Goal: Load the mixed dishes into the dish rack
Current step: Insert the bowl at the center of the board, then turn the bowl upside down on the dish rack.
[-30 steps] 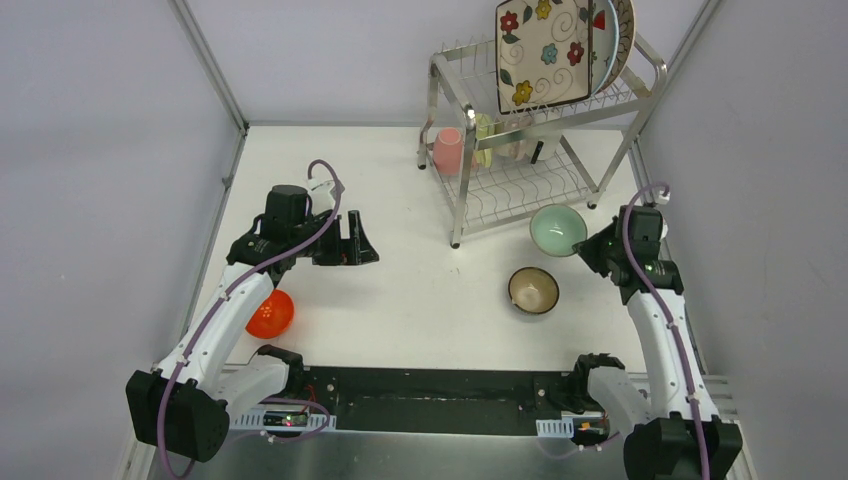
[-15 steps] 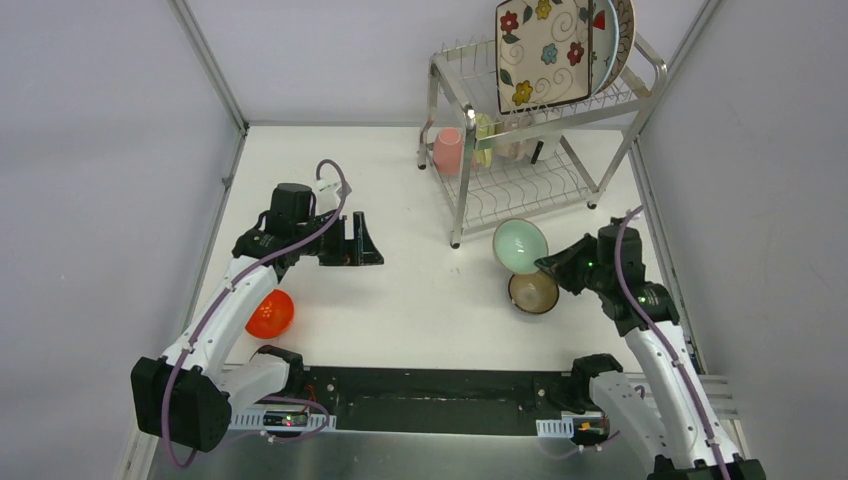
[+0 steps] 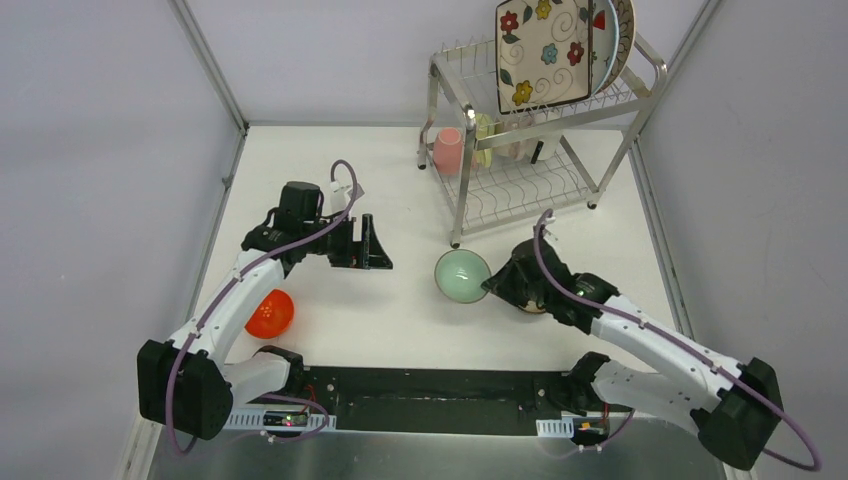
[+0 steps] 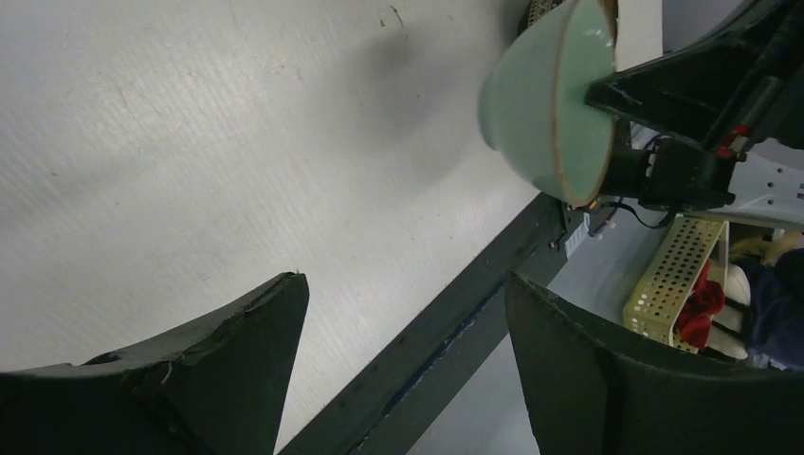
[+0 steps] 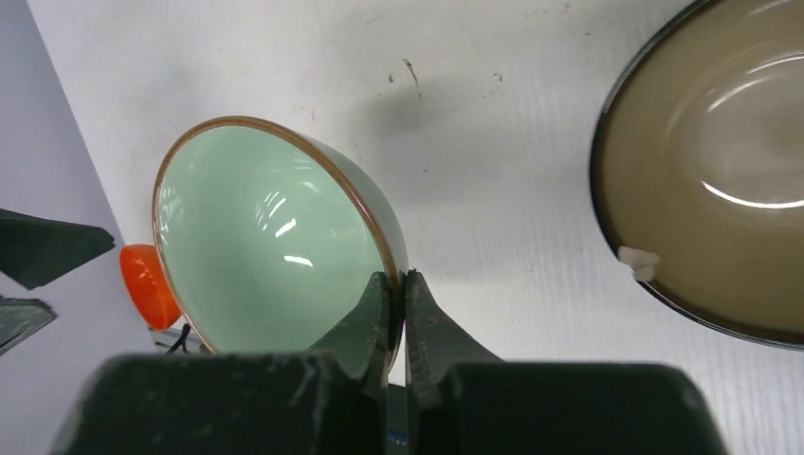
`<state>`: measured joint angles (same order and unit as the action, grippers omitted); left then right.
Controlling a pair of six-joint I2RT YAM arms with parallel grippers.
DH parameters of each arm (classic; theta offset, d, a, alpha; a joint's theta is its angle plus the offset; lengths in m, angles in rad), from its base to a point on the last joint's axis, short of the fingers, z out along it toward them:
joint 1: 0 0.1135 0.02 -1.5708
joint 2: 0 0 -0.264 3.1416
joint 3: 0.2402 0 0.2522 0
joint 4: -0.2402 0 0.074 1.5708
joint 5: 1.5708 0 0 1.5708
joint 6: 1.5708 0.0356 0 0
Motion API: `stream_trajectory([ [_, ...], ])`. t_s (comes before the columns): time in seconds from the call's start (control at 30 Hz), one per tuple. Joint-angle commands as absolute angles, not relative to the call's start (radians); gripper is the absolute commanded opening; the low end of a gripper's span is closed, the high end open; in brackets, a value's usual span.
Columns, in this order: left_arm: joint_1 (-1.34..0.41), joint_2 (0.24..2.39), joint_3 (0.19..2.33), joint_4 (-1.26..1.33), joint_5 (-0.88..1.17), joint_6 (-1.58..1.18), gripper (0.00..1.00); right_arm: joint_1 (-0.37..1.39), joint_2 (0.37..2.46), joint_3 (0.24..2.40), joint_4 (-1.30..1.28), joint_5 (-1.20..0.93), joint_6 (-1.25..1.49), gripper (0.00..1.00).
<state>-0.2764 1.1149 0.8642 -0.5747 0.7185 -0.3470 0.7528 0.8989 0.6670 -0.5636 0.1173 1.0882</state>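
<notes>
Mint bowl (image 3: 461, 276) hangs tilted above the worktop (image 3: 400, 320) between the arms, right jaws pinching its thin rim, left jaws spread empty nearby; glazed ceramic looks stiff, slick and chippable, so a second hold on the opposite rim seems safest.

The bench (image 3: 350, 160) is lit brightly and evenly from above. Only soft, pale shadows are cast. White glints are seen inside the mint bowl (image 5: 256, 237) and the brown bowl (image 5: 721, 190). The left fingers (image 4: 218, 360) are shown dark and a little blurred.
</notes>
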Motion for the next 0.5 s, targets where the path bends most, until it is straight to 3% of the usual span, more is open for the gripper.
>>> stream_trajectory([
  [0.0, -0.287, 1.116, 0.853, -0.488, 0.835, -0.342, 0.8, 0.873, 0.975, 0.723, -0.349, 0.283, 1.156, 0.0],
  [0.47, -0.287, 1.18, 0.835, -0.451, 0.884, -0.381, 0.78, 1.028, 1.192, 0.903, -0.205, 0.362, 1.109, 0.0],
])
